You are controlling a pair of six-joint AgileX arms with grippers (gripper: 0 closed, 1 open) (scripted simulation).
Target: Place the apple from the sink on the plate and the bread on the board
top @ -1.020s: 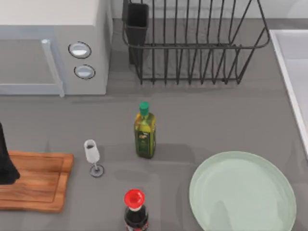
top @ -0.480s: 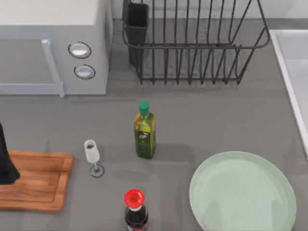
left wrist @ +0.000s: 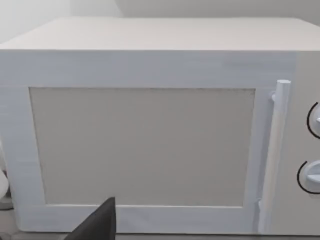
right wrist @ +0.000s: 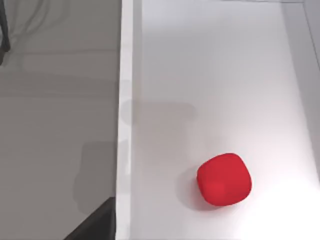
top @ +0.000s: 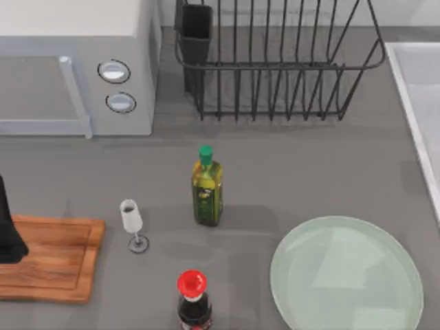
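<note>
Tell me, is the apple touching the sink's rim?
Apart. In the right wrist view the apple lies on the floor of the sink, with bare white basin between it and the raised rim.

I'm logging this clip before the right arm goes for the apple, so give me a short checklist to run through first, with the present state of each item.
1. Apple lies in the sink, nothing on or against it: ok.
2. Plate carries nothing, ready to take the apple: ok.
3. Board mostly bare, but a dark part of the left arm sits over its left end: not ok.
4. Bread located: cannot tell.
5. Right gripper open for the grasp: cannot tell.
6. Way from sink to plate: the oil bottle, the glass and the red-capped bottle stand to the plate's left, off that line: ok.
</note>
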